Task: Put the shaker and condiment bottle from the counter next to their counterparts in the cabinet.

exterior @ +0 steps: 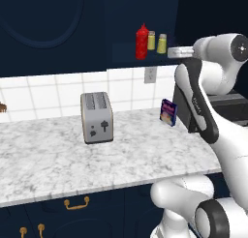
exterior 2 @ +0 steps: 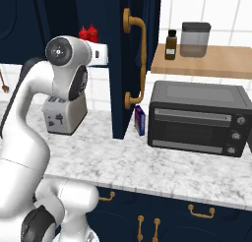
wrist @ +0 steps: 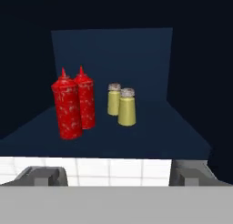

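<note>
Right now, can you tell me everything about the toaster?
The toaster is a boxy silver-grey one that looks like metal, with two slots on top and a dark lever and knob on its end. It stands upright on the marbled counter, in front of the white tiled wall. Nothing else touches it.

A glossy white arm (exterior: 220,135) of rounded segments with dark grey joint bands and round silver-capped joints.
</note>
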Tool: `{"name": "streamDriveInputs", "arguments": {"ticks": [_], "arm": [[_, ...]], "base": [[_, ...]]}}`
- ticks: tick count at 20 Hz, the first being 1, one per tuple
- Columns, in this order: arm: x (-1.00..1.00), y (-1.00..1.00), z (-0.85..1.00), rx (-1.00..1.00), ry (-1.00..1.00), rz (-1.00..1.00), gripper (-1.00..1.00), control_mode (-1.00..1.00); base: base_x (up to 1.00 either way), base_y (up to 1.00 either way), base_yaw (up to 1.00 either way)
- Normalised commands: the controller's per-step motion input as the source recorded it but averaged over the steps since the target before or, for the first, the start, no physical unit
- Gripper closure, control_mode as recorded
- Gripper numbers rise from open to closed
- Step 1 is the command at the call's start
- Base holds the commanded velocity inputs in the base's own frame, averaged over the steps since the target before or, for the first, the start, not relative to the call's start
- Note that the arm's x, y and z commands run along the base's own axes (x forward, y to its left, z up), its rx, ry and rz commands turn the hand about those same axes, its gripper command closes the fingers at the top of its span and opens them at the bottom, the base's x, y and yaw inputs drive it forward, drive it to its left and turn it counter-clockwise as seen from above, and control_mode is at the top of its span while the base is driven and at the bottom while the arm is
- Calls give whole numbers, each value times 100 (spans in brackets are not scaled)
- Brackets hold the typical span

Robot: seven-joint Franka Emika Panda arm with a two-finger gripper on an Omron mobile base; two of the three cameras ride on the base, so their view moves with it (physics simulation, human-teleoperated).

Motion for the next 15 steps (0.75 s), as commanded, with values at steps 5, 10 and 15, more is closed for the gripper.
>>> {"name": "streamDriveInputs", "arguments": {"ticks": [5,10,15], "arm": [[-100,0,0,3,-25,-2,-100,-100],[-100,1,-7,1,-23,-3,-100,-100],[-100,45,-29,0,-14,0,-100,-100]], "base": [[0,0,0],[0,0,0],[0,0,0]]}}
